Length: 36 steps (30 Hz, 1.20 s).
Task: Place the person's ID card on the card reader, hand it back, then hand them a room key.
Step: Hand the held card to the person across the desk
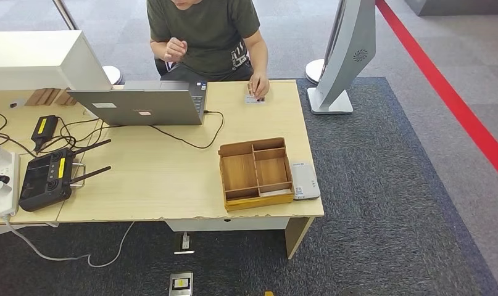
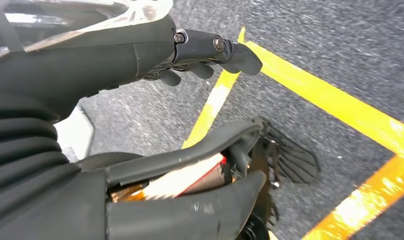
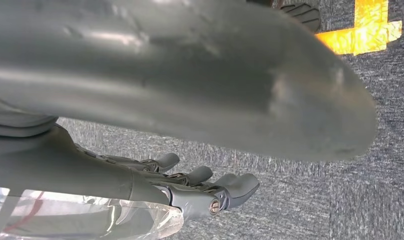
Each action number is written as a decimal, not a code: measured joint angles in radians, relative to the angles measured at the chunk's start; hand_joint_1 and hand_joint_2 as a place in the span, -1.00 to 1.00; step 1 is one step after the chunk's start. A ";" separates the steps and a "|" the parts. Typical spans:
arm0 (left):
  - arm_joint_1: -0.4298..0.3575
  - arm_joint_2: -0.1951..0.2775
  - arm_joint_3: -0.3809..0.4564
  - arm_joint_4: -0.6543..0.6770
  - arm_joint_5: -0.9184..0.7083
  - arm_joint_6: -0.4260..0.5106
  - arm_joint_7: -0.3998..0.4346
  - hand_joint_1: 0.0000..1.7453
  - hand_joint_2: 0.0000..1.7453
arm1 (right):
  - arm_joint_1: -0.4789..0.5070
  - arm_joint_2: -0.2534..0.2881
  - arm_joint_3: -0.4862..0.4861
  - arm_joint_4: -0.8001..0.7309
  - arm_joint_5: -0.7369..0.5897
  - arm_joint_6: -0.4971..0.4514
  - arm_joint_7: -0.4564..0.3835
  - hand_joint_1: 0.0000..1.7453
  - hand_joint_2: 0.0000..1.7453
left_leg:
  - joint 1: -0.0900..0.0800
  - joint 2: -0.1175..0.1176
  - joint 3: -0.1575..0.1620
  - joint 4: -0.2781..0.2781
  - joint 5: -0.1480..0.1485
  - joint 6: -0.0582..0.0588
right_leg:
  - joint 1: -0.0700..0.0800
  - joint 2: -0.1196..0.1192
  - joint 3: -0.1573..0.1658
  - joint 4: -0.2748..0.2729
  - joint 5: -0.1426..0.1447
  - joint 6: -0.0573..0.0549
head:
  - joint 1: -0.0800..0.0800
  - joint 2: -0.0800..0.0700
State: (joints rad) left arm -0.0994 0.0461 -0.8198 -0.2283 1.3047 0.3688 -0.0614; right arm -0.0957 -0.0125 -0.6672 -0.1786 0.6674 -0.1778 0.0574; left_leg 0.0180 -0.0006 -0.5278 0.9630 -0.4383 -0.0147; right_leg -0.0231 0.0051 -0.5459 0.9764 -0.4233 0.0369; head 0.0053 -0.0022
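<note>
Grey carpet [image 1: 382, 185] runs under a pale wooden desk [image 1: 160, 179], and everything worth watching sits around the wooden organiser tray [image 1: 256, 172] near the desk's front right corner. Past that tray, at the far edge of the desk, the ID card [image 1: 254, 98] lies flat under the fingertips of the person's hand [image 1: 258, 85]; the person sits behind the desk in a dark green shirt, with the other hand raised to the chest. Touching the tray's right side is the white card reader [image 1: 303, 180], with nothing on it. A pale card-like strip lies in the tray's front compartment; I cannot tell whether it is a room key. Left of the tray, a black cable trails across to the open grey laptop [image 1: 141, 105], and farther left lies a black remote controller [image 1: 47, 179] with antennas.

Both robot arms hang low over the carpet. The left hand [image 2: 205, 60] holds nothing, its fingers loosely extended above yellow floor tape [image 2: 330, 100]. The right hand [image 3: 199, 182] is likewise empty, fingers apart and slightly bent.
</note>
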 joint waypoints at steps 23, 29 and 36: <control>0.000 0.002 0.098 0.008 -0.078 -0.023 -0.120 -1.00 -1.00 | 0.000 0.001 0.000 0.000 -0.023 0.031 -0.019 -1.00 -1.00 | 0.000 0.000 0.000 0.000 0.000 0.000 | 0.000 0.000 0.000 0.000 0.000 0.000 | 0.000 0.000; 0.000 0.008 0.100 0.009 -0.095 0.001 -0.169 -1.00 -1.00 | 0.000 0.002 0.000 0.000 -0.033 0.031 -0.030 -1.00 -1.00 | 0.000 0.000 0.000 0.000 0.000 0.000 | 0.000 0.000 0.000 0.000 0.000 0.000 | 0.000 0.000; -0.005 0.016 0.052 0.008 -0.276 -0.094 -0.305 -1.00 -1.00 | 0.001 0.003 0.000 0.000 -0.036 0.036 -0.060 -1.00 -1.00 | 0.000 0.000 0.000 0.000 0.000 0.000 | 0.000 0.000 0.000 0.000 0.000 0.000 | 0.000 0.000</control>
State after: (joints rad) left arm -0.1045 0.0621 -0.7681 -0.2202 1.0283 0.2747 -0.3664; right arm -0.0948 -0.0093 -0.6672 -0.1787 0.6312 -0.1415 -0.0023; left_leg 0.0180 -0.0004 -0.5278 0.9630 -0.4382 -0.0147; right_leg -0.0230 0.0051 -0.5460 0.9765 -0.4233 0.0368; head 0.0054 -0.0023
